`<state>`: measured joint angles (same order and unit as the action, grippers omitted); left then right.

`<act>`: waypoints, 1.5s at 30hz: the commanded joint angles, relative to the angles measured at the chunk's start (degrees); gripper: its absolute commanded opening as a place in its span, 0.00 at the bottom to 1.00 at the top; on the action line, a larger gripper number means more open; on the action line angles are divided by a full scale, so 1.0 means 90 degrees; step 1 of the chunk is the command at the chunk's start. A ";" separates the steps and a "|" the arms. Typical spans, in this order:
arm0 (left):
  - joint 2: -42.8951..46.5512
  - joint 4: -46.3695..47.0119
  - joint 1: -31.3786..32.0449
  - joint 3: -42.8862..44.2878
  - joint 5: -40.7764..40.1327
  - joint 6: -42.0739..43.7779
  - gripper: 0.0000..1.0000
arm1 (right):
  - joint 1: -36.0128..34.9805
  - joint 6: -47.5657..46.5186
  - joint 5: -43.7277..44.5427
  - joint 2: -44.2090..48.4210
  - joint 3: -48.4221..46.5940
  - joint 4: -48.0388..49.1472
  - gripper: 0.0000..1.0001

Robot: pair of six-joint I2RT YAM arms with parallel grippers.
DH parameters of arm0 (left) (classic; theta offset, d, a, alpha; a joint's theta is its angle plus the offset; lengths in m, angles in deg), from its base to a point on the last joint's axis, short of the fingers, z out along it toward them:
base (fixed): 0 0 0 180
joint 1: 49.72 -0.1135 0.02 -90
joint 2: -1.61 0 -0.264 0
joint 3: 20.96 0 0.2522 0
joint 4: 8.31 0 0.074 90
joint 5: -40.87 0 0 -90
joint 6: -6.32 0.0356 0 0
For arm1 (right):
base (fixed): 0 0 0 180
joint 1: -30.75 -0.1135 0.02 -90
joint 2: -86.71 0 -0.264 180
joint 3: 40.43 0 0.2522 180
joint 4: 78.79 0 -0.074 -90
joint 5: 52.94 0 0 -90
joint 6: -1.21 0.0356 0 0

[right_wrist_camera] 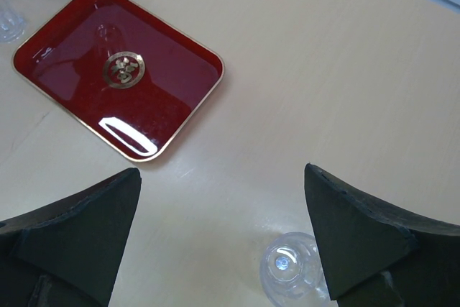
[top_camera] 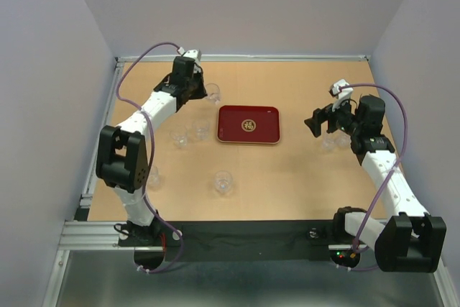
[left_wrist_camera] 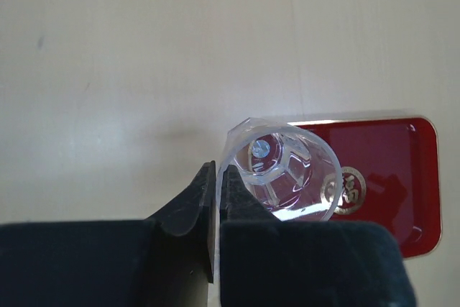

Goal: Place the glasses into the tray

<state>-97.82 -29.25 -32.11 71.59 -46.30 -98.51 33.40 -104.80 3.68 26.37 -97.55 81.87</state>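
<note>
L pincer point(left_wrist_camera: 215, 177) clamped on rim of glass point(left_wrist_camera: 287, 174), mouth up, far-left of tray point(top_camera: 231, 124), long axis left-right; R pincer point(right_wrist_camera: 221, 170) spread wide, empty, near 2nd glass point(right_wrist_camera: 287, 275)

A dark red tray point(top_camera: 266, 133) lies on the table point(top_camera: 302, 177), with two glasses point(top_camera: 200, 130) just left of it and a third glass point(top_camera: 223, 182) nearer the arms. The left gripper point(top_camera: 195, 90) is at the far left with a fourth glass point(top_camera: 213, 93) at its fingertips. The right gripper point(top_camera: 316, 123), spread open, is right of the tray, near a fifth glass point(top_camera: 329, 141).
</note>
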 commanded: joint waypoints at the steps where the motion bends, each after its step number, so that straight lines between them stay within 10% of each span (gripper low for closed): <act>1: -0.0055 0.0017 0.0241 0.0299 0.0281 0.0154 0.00 | 0.0017 -0.0116 0.0047 0.0151 0.0012 0.0122 1.00; 29: -0.1158 -0.0647 0.0856 0.1022 0.0184 0.0447 0.01 | 0.0017 -0.0155 0.0116 0.0151 0.0012 0.0132 1.00; 45: -0.0740 -0.0599 0.0934 0.1129 0.0115 0.0476 0.62 | 0.0017 -0.0213 0.0252 0.0180 0.0022 0.0123 1.00</act>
<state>-109.76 -35.59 -24.13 79.06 -45.09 -95.04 33.40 -105.65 4.97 26.37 -97.55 81.84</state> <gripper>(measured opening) 0.567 0.999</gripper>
